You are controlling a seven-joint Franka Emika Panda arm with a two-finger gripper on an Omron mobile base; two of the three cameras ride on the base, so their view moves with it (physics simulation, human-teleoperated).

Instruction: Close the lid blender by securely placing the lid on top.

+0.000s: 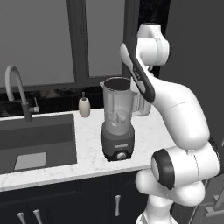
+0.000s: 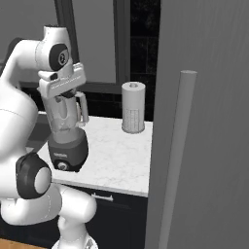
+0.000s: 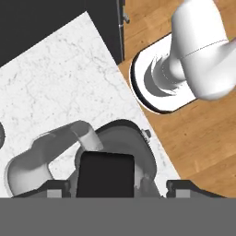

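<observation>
One blender (image 1: pixel 117 127) stands mid-desk (image 1: pixel 87 148), jar mouth up. The end effector (image 3: pixel 105 182) hangs above it, fingers open wide, holding nothing; the canister (image 2: pixel 133 107) stands at two o'clock.

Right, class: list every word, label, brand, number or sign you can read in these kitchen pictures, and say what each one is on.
No text can be read anywhere.
The blender has a small pale mark on its base above the knob: too small and blurred to read.
The soap bottle, the white canister and the counter carry no lettering.
</observation>
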